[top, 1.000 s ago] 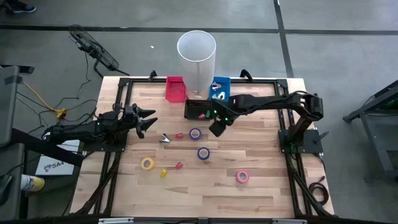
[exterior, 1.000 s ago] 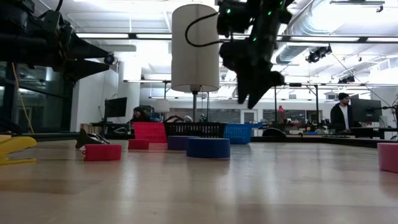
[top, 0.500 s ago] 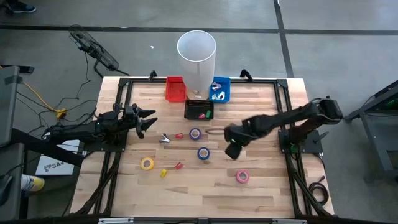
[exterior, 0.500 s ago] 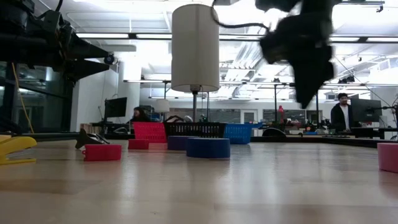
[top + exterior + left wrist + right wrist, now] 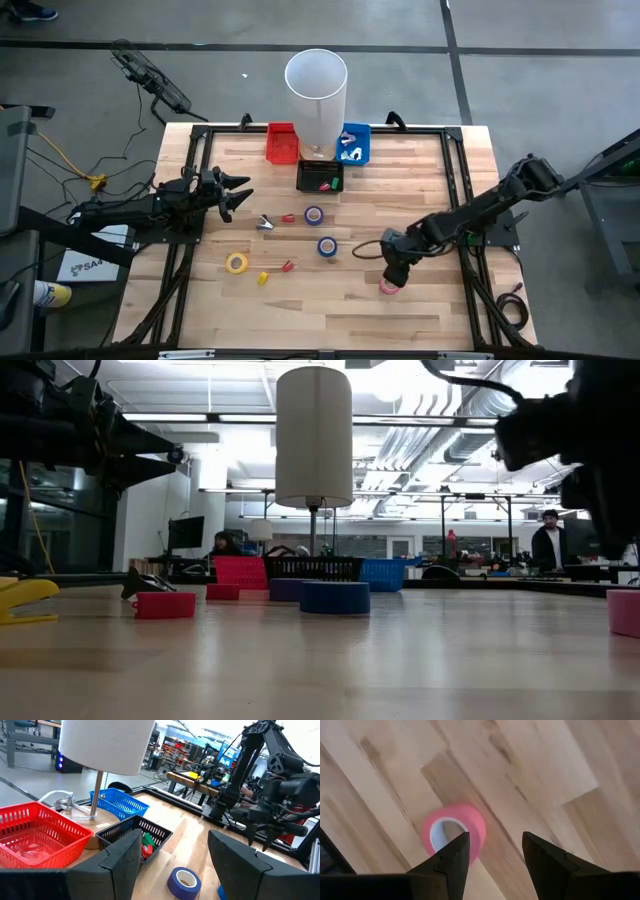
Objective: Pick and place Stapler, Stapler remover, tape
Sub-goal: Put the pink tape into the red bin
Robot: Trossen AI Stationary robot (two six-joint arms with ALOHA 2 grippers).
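The pink tape roll [image 5: 387, 289] lies flat on the wood table near the front right. My right gripper [image 5: 495, 865] hovers just above it, open, pointing steeply down, with the roll [image 5: 454, 832] ahead of one finger. Two blue tape rolls [image 5: 314, 215] [image 5: 327, 246] and a yellow one [image 5: 237, 263] lie flat mid-table. Small red pieces [image 5: 288, 217] [image 5: 287, 267], a yellow piece [image 5: 264, 278] and a silver piece [image 5: 266, 223] lie around them. My left gripper [image 5: 238, 196] waits open at the table's left side, pointing level.
Red [image 5: 282, 142], black [image 5: 320, 176] and blue [image 5: 355, 142] baskets stand along the far edge, beside a tall white cylinder lamp [image 5: 316, 88]. The black basket holds a red and a green item. Bare wood stretches along the near edge. People sit at desks in the room beyond.
My right gripper has swung from beside the black basket toward the table's near right, sinking a little and rolling its wrist, and now hangs over the pink tape. Its fingers have kept the same gap. The objects on the table have not moved.
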